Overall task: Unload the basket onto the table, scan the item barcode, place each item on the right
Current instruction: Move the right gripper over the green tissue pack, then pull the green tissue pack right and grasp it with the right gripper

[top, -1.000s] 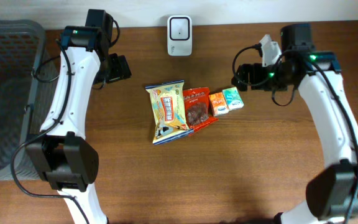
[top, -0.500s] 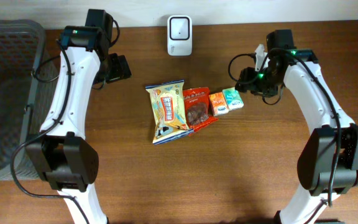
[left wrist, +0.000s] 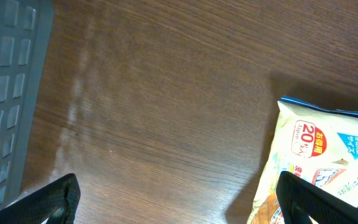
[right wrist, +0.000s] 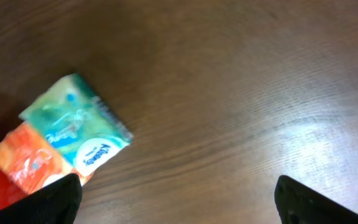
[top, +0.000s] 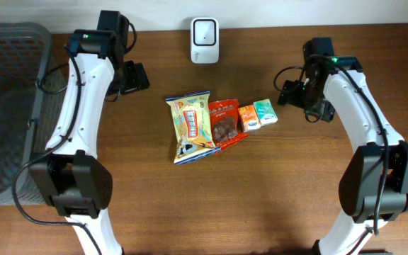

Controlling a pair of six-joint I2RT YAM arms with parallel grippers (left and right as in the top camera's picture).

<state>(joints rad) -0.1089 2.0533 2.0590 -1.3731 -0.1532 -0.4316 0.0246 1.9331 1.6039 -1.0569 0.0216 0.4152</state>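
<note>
Four items lie in a touching row at frame centre on the counter [top: 190, 212]: yellow snack bag [top: 190, 127], red packet [top: 225, 122], orange pack [top: 249, 117], green pack [top: 264, 112]. The scanner [top: 204, 32] stands at upper centre, apart from them. The left claw [left wrist: 179, 202], upper left of the row, and the right claw [right wrist: 178, 199], just right of the green pack, are both spread and hold nothing. A basket [top: 20, 32] fills the left edge.

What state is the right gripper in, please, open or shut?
Open. The right gripper shows its fingertips wide apart at the wrist view's lower corners, bare table between them; the green packet lies ungripped.
</note>
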